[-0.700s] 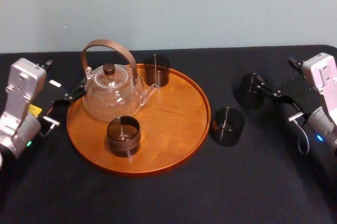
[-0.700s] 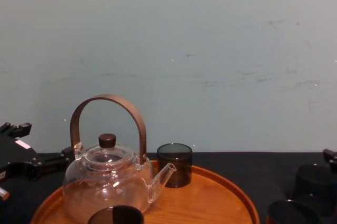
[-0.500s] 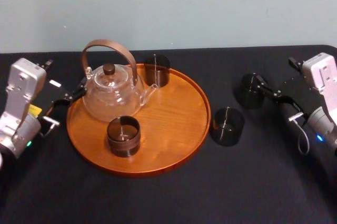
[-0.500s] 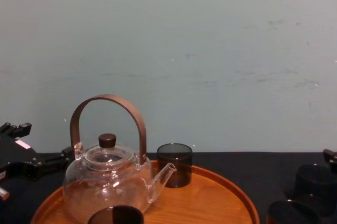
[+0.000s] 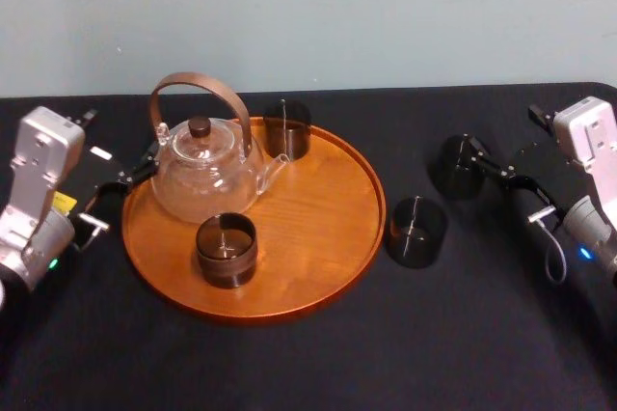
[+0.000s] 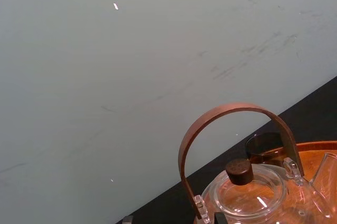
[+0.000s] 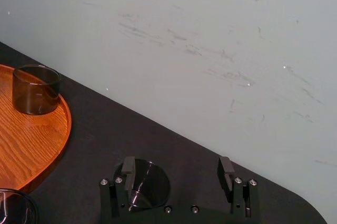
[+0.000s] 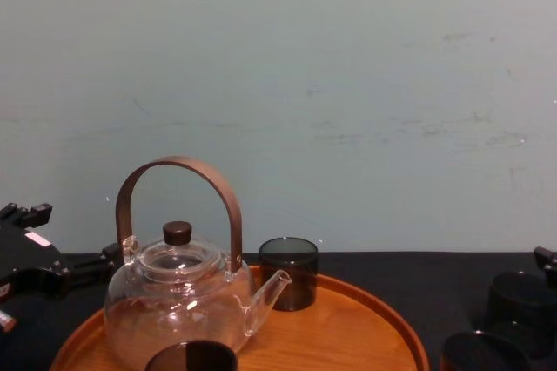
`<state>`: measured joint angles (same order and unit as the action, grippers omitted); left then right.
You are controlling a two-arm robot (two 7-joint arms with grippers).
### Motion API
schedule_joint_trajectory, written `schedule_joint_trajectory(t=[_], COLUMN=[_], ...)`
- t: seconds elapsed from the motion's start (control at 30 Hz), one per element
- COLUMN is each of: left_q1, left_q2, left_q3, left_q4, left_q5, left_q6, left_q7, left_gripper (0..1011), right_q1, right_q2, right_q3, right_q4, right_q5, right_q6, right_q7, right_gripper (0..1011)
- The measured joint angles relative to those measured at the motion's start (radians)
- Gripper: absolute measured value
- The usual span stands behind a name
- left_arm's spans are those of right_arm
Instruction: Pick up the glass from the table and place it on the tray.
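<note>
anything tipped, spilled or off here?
Nothing stands out. The teapot and two glasses stand upright on the tray. Two more glasses stand upright on the table to its right. The right gripper is open next to the farther one, and the left gripper sits at the tray's left edge. No spill visible.

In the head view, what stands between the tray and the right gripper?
Two dark glasses, in the head view: the near glass just off the tray, the far glass at the open right gripper. The left gripper sits left of the tray.
</note>
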<state>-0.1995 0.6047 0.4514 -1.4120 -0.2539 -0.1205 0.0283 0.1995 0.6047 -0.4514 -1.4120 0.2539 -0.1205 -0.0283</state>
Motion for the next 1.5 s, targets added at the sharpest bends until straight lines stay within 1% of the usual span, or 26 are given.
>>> schedule_joint_trajectory(t=[1.2,1.33,1.5], left_q1=[0.000,0.000,0.000], left_q2=[0.000,0.000,0.000], left_q3=[0.000,0.000,0.000], left_q4=[0.000,0.000,0.000], left_q5=[0.000,0.000,0.000], left_q6=[0.000,0.000,0.000], left_q7=[0.000,0.000,0.000], left_gripper=[1001,1001,1001], right_q1=[0.000,0.001,-0.022], right_q2=[0.000,-0.001,0.014], right_q3=[0.000,0.006,0.020], right_q4=[0.000,-0.006,-0.046], right_q5=[0.000,0.008,0.028], right_q6=[0.000,0.005,0.035], right_q7=[0.000,0.036,0.081], right_gripper=[1002,1002,1002])
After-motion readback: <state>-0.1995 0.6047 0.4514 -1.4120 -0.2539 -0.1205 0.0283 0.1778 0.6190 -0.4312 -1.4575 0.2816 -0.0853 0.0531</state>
